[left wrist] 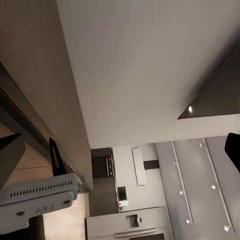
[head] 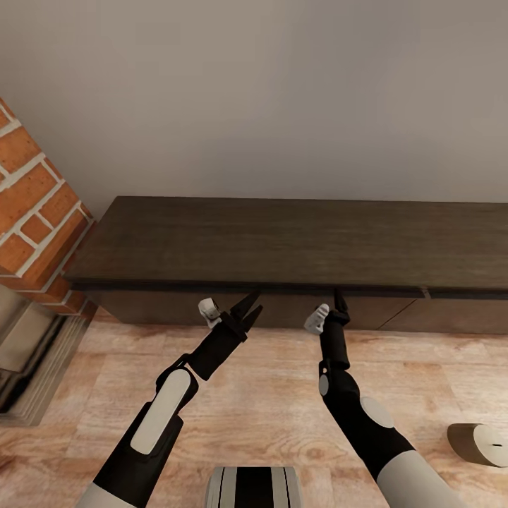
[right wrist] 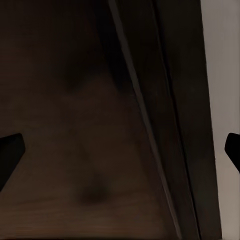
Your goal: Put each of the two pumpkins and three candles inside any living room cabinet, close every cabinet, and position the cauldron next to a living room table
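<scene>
The long dark brown cabinet (head: 282, 243) runs along the wall, and its flat fronts look shut. My left gripper (head: 248, 305) stands open just in front of the cabinet's top edge, holding nothing. To its right, my right gripper (head: 341, 300) is also open, close against the dark cabinet front (right wrist: 75, 125) below the overhanging top. In the left wrist view the gripper (left wrist: 120, 155) points along the cabinet top (left wrist: 35, 75) towards the far kitchen. The right wrist view has the gripper (right wrist: 120, 155) spread wide. One beige candle (head: 480, 443) stands upright on the floor at the lower right.
A red brick fireplace column (head: 35, 212) stands left of the cabinet, with a stepped hearth (head: 28, 367) below it. The wooden floor (head: 268, 395) spreads between my base (head: 254, 487) and the cabinet. A grey wall (head: 282, 99) rises behind.
</scene>
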Robot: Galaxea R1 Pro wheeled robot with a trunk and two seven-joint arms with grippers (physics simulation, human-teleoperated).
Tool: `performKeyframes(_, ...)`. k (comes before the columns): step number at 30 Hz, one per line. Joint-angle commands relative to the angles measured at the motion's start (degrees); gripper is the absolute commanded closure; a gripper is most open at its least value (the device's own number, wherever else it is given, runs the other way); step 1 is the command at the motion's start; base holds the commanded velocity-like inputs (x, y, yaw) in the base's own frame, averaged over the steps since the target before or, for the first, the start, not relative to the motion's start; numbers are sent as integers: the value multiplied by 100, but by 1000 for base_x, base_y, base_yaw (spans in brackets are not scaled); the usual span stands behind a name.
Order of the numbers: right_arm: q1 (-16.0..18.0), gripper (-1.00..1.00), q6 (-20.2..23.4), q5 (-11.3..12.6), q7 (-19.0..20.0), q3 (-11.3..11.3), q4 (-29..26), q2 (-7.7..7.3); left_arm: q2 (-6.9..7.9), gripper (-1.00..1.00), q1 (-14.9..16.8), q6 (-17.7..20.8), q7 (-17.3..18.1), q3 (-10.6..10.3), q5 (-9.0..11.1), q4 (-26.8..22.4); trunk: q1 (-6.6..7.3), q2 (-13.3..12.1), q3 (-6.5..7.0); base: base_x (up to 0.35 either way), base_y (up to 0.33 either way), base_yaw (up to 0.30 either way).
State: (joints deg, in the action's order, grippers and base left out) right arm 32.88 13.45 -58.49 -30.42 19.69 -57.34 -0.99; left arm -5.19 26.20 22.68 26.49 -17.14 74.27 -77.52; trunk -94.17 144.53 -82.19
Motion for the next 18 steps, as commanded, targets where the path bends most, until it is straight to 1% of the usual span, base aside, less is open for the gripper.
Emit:
performKeyframes(1,0,-100,0,1,27,0,5,1,0,-100,0,0,-1,0,0,0,0,0,0,0,0,0)
performKeyframes(9,0,-100,-36,4,111,-16,55,2,0,-100,0,0,1,0,-1,0,0,0,0,0,0,0)
performKeyframes(18,28,-100,-65,19,124,-18,470,2,0,-100,0,0,4,0,0,-7,0,0,0,0,0,0)
